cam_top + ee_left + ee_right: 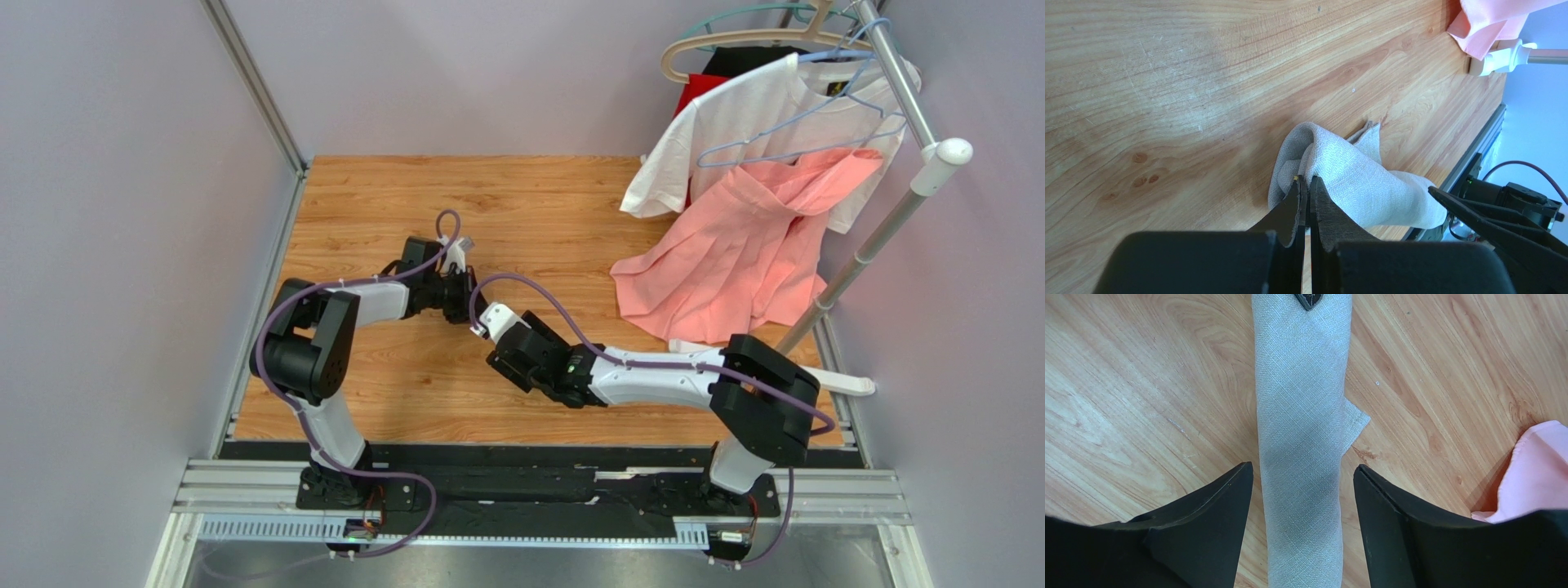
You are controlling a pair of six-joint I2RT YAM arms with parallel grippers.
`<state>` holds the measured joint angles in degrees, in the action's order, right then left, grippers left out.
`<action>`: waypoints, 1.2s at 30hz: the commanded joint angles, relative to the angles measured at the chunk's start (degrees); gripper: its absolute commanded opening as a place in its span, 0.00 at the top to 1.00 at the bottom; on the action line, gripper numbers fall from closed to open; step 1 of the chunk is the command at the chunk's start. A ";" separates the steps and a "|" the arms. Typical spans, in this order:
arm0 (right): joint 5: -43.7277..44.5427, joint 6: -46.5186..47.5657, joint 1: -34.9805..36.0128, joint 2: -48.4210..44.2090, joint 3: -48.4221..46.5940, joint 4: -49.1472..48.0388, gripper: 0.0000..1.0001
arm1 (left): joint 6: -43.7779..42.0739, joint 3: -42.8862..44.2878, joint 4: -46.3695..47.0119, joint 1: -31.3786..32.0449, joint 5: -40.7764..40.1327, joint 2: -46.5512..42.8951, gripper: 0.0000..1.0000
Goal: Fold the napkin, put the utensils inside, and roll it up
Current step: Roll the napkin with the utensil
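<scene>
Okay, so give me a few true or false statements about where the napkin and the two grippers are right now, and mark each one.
1. The napkin lies as a long narrow strip on the wooden table. True.
2. The right gripper is clamped on the napkin. False: its jaws stand open, one on each side of the strip.
3. The left gripper is shut, with its tips at one end of the napkin. True.
4. The pink garment covers the napkin. False: the two lie apart, with bare wood between them.
</scene>
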<state>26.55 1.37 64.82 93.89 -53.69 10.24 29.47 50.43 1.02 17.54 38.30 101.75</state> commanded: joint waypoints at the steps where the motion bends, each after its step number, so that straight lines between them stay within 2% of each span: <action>1: 3.60 2.06 1.19 0.77 0.17 -3.74 0.37 | -0.47 2.21 -0.75 0.21 0.10 0.55 1.00; 5: 1.32 2.41 1.28 2.09 0.08 -4.00 0.43 | -0.38 2.47 -0.84 0.21 0.10 0.55 1.00; 17: 2.81 2.59 1.01 7.88 -1.41 -2.42 0.44 | -0.56 2.91 -2.42 0.21 0.46 0.55 1.00; 23: -0.95 0.31 -1.97 8.95 -1.59 -0.84 0.58 | -0.65 2.74 -1.37 0.21 1.69 -0.41 1.00; 26: -3.51 0.30 -2.94 8.33 -1.42 -0.66 0.65 | 0.05 2.39 -1.37 0.13 1.34 -1.73 0.82; 27: -6.13 0.04 -3.46 7.63 -1.24 -0.66 0.68 | 0.32 2.39 -1.37 0.13 0.90 -2.00 0.67; 29: -11.57 -1.01 -4.52 6.93 -1.07 -0.57 0.70 | 1.11 2.30 -1.37 -0.05 -0.76 -4.27 0.51; 33: -19.67 -5.48 -8.73 4.29 -0.54 -0.57 0.77 | 1.20 1.95 -4.61 -1.28 -8.22 -10.16 0.40; 34: -21.26 -6.19 -9.44 3.07 -0.45 -0.57 0.77 | 0.94 1.77 -5.14 -1.63 -9.12 -11.48 0.34; 36: -25.74 -8.38 -12.25 2.27 -0.36 -0.66 0.78 | 0.76 1.25 -6.29 -2.24 -10.78 -14.73 0.30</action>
<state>12.23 -0.86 56.38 99.02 -54.48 9.17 30.50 51.79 -3.44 16.78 32.95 94.74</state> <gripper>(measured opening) 0.273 0.668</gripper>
